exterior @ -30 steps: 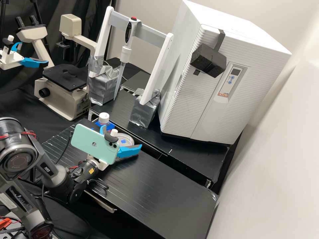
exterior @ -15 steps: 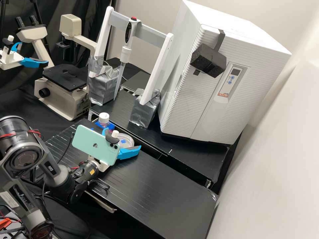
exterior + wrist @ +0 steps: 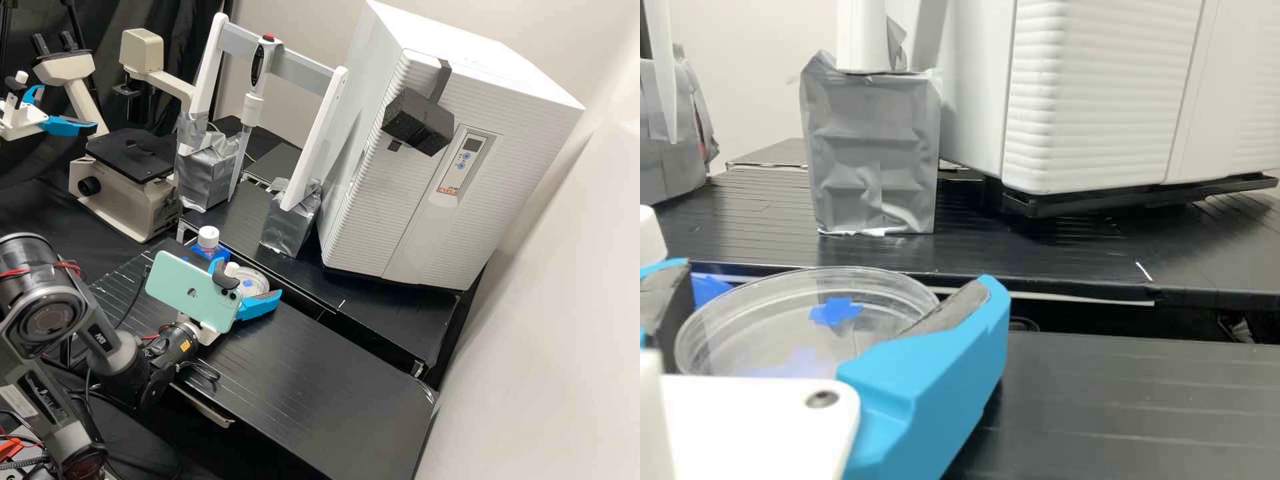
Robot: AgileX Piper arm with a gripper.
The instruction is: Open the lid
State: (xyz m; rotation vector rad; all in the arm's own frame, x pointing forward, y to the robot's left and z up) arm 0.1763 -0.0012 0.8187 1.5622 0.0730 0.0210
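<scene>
Straddling a clear petri dish (image 3: 259, 275), the white gripper (image 3: 248, 277) has its two bright blue fingers (image 3: 930, 385) one on either side of the round wall. Whether their dark pads (image 3: 955, 308) touch the dish cannot be told. The task's lid (image 3: 770, 300) is transparent, with a blue cross-shaped mark (image 3: 836, 311) on it; it lies flat over the dish between the fingers, and where it meets the base cannot be made out. The dish is near the far edge of the front table (image 3: 320, 380), closer to that table's far left corner than to its far right one. A mint-green smartphone (image 3: 187, 287) is clamped above the wrist.

Just beside the dish, towards the far left corner, stands an upright bottle with a white screw cap (image 3: 208, 237) in a blue holder (image 3: 223, 253).

Beyond the far edge is a second black table (image 3: 380, 320). A white frame (image 3: 313, 140) stands on it, its feet in silver-wrapped blocks (image 3: 287, 223), with an electronic pipette (image 3: 255, 80) hanging nearly upright from the crossbar. Next to the frame, towards the right end, is a white incubator (image 3: 373, 220) with a black foam block (image 3: 417, 123) on its front. A cream microscope (image 3: 127, 193) stands left of the frame.
</scene>
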